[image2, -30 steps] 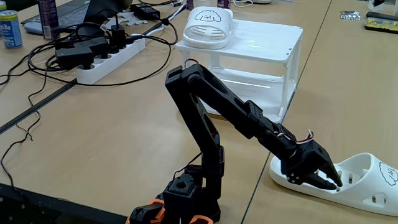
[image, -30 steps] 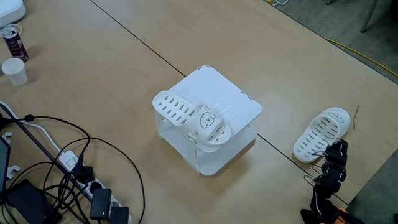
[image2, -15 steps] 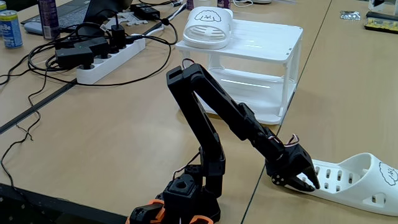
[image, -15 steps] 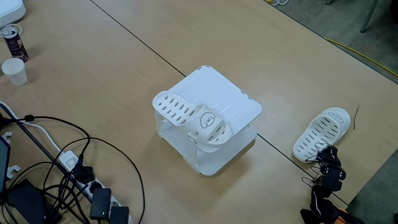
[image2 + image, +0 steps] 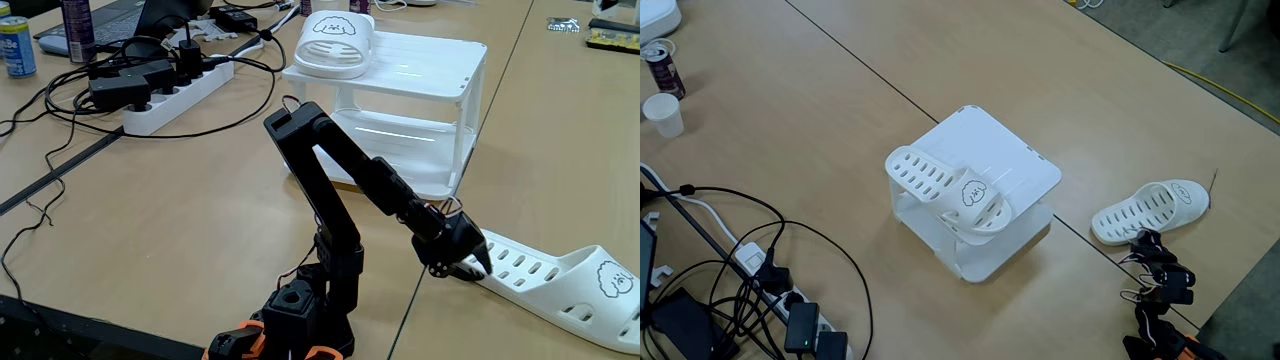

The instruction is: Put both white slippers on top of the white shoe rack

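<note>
Swung round since a second ago, the loose slipper now lies crosswise on the tabletop, its heel end pushed by the shut tool. Well apart from it, the other slipper rests on top of the white shoe rack.

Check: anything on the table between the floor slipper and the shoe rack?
Nothing: in both fixed views the stretch between the slipper on the table and the white shoe rack is bare tabletop, crossed only by a table seam. The pincer sits at the slipper's heel end.
</note>
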Controlling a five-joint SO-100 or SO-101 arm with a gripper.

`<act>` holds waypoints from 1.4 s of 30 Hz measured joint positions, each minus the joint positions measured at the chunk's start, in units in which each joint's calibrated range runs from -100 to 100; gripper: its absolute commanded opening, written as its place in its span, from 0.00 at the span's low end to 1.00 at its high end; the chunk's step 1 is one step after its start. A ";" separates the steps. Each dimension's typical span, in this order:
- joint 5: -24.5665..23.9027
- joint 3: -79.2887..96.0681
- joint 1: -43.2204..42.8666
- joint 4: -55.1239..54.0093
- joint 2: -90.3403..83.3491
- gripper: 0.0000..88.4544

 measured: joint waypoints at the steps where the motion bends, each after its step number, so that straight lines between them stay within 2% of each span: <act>1: 0.00 0.00 -0.97 0.00 0.00 0.01; 9: 0.00 -2.96 -7.04 0.00 2.39 0.01; 42: 0.00 -35.49 -12.06 0.00 30.27 0.01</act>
